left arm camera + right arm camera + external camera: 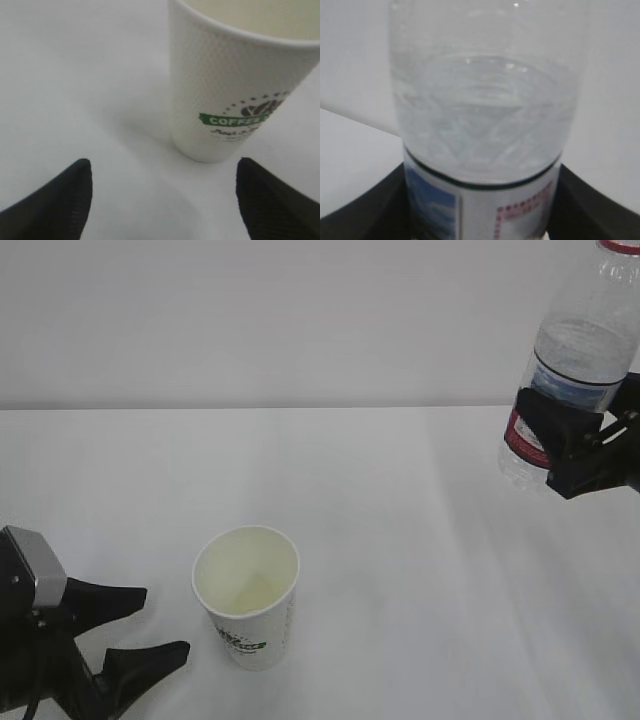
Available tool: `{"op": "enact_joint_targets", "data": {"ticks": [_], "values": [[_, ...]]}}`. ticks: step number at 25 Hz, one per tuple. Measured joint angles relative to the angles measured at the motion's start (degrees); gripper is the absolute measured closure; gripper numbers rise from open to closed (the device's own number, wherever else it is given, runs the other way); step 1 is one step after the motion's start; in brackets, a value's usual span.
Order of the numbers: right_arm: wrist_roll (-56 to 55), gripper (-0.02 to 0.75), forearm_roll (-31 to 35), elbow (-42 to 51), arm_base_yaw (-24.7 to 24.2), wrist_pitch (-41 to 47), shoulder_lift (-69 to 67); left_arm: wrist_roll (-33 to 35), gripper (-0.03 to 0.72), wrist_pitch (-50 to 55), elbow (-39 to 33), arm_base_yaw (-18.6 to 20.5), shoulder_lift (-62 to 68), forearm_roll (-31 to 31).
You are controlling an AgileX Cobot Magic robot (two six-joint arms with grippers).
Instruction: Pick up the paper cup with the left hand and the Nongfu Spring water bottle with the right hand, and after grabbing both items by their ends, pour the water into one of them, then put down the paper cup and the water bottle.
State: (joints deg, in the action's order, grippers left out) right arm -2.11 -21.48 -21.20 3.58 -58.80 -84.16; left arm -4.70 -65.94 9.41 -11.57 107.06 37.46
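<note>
The white dimpled paper cup (250,610) (225,90) stands upright on the table, its green-and-black logo facing the front. My left gripper (166,620) (165,162) is moving low just left of the cup, open wide, with nothing between its fingers and the cup beyond the tips. High at the right, my right gripper (545,435) (482,210) is shut on the label band of the Nongfu Spring water bottle (575,350) (485,125). It holds the bottle in the air, leaning slightly, neck up. Clear water (485,115) fills the bottle's lower part.
The white table (400,540) runs back to a plain pale wall. Nothing else stands on it in view. The bottle's top is cut off by the frame edge.
</note>
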Motion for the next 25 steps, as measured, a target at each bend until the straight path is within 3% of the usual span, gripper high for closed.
{"op": "enact_joint_targets", "data": {"ticks": [5, 9, 13, 19, 25], "values": [[-0.03, 0.223, 0.00, 0.00, 0.00, 0.00, 0.00, -2.46, 0.015, 0.00, 3.42, 5.42, 0.31, 1.47], [-0.14, 0.223, 0.00, 0.00, 0.00, 0.00, 0.00, -7.45, 0.016, -0.02, 6.85, 12.48, 0.39, 8.36], [-0.14, 0.223, 0.00, 0.00, 0.00, 0.00, 0.00, -16.12, 0.019, -0.02, 13.11, 17.90, 0.57, 19.35], [-0.14, 0.223, 0.00, 0.00, 0.00, 0.00, 0.00, -28.23, 0.034, 5.90, 23.19, 19.49, 0.66, 35.48], [-0.14, 0.223, 0.00, 0.00, 0.00, 0.00, 0.00, -30.85, 0.057, 7.00, 24.86, 19.49, 0.79, 44.00]]}}
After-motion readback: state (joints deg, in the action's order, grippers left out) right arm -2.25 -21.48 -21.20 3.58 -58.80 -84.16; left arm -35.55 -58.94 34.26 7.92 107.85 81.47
